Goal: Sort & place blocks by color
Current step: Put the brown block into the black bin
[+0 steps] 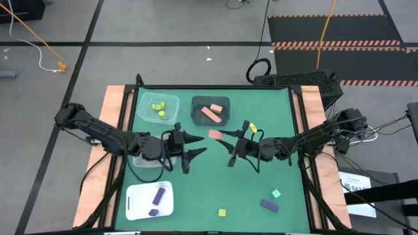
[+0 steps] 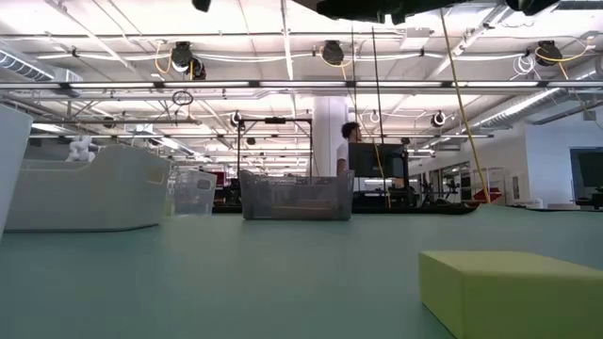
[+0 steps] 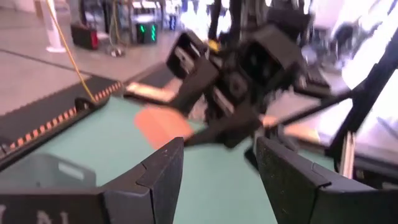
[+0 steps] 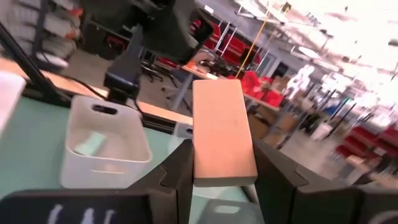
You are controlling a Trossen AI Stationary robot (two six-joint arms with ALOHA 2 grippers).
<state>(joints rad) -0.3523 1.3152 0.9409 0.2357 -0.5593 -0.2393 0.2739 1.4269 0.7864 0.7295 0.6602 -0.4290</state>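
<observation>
The right gripper (image 4: 217,171) clamps a salmon bar (image 4: 221,130) for the dark bin (image 1: 210,111) beyond; the left gripper (image 1: 196,147) gapes opposite.

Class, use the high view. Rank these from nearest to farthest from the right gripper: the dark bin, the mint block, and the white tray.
From the right gripper, which holds a salmon block:
1. Dark bin, just beyond it at the table's far side.
2. Mint block, near the right front.
3. White tray, at the left front corner.
</observation>
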